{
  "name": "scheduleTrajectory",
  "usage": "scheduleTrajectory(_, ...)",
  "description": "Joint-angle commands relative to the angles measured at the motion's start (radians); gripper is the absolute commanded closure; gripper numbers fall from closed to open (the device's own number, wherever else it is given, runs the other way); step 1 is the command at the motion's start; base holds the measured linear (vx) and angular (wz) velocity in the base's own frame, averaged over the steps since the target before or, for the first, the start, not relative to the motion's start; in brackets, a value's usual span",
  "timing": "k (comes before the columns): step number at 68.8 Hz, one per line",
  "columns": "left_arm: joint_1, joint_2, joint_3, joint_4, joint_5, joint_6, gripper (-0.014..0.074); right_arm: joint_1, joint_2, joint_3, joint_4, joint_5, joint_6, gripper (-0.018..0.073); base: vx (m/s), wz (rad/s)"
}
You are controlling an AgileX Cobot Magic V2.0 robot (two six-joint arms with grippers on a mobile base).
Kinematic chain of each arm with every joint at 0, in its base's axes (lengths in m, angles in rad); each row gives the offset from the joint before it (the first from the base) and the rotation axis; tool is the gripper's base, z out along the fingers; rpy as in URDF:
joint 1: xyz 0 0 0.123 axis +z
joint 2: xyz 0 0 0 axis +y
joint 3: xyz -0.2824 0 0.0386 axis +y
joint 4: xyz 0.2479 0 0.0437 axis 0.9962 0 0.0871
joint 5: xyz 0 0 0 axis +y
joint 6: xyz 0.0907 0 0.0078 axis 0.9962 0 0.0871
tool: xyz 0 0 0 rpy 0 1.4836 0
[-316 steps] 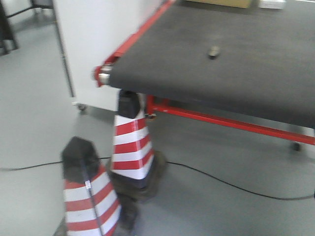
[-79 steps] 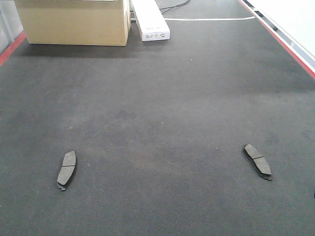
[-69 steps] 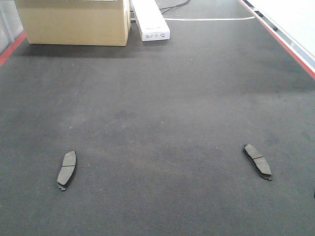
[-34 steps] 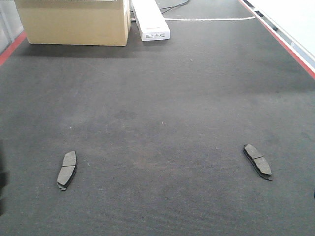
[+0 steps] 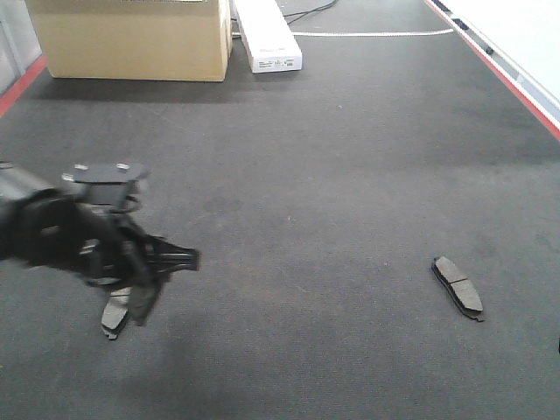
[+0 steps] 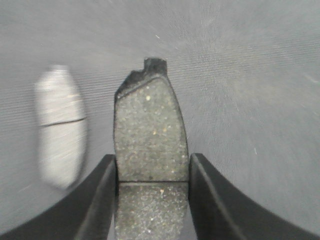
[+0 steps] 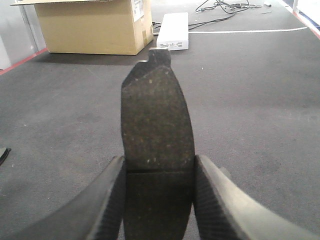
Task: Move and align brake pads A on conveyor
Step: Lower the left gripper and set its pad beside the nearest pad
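The conveyor (image 5: 306,166) is a wide dark felt-like belt with red edge strips. One brake pad A (image 5: 458,285) lies on it at the right. Another pad (image 5: 110,320) lies at the left, partly hidden under my left arm. My left gripper (image 5: 164,278) hangs over that pad. In the left wrist view my left gripper (image 6: 152,172) is shut on a third pad (image 6: 149,135), gripped by its long edges, with the lying pad (image 6: 60,130) blurred to its left. My right gripper (image 7: 159,175) is shut on a fourth pad (image 7: 156,120), held above the belt.
A cardboard box (image 5: 131,39) and a long white box (image 5: 267,35) stand on the belt's far end; both also show in the right wrist view, the cardboard box (image 7: 92,25) left of the white box (image 7: 173,31). A red strip (image 5: 512,74) runs along the right edge.
My left arm has swept in from the left edge and now hangs over the left pad. Both lying pads are where they were. Earlier the view faced the conveyor's end and cones.
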Motion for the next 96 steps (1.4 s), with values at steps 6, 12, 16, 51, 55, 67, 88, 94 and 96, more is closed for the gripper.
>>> scheduleTrajectory(6,-0.041,0.158,-0.141,-0.043,-0.015,-0.01,0.0575,-0.007,0.008,-0.032,-0.022,-0.1,-0.006,0.0566,0.0,0.0)
scheduleTrajectory(12,-0.063,0.227,-0.195,-0.086,-0.016,-0.011,0.0572,-0.007,0.008,-0.032,-0.022,-0.1,-0.006,0.0566,0.0,0.0)
scheduleTrajectory(16,-0.077,0.263,-0.23,-0.099,-0.019,-0.011,0.0569,-0.007,0.008,-0.032,-0.022,-0.1,-0.006,0.0566,0.0,0.0)
scheduleTrajectory(51,-0.091,0.341,-0.291,-0.115,-0.04,-0.113,0.0321,-0.007,0.008,-0.032,-0.022,-0.1,-0.006,0.0566,0.0,0.0)
scheduleTrajectory(55,-0.091,0.344,-0.291,-0.109,-0.038,-0.113,0.0254,-0.007,0.008,-0.032,-0.022,-0.1,-0.006,0.0566,0.0,0.0)
scheduleTrajectory(67,-0.091,0.333,-0.301,-0.109,-0.05,-0.112,0.01,-0.007,0.008,-0.032,-0.022,-0.1,-0.006,0.0566,0.0,0.0)
scheduleTrajectory(88,-0.091,0.145,-0.335,0.055,-0.037,-0.087,0.0106,-0.007,0.008,-0.032,-0.022,-0.1,-0.006,0.0566,0.0,0.0)
scheduleTrajectory(94,-0.101,0.061,-0.328,0.138,-0.017,-0.087,0.0121,-0.007,0.008,-0.032,-0.022,-0.1,-0.006,0.0566,0.0,0.0)
scheduleTrajectory(96,-0.103,0.034,-0.319,0.163,-0.014,-0.087,0.0127,-0.007,0.008,-0.032,-0.022,-0.1,-0.006,0.0566,0.0,0.0)
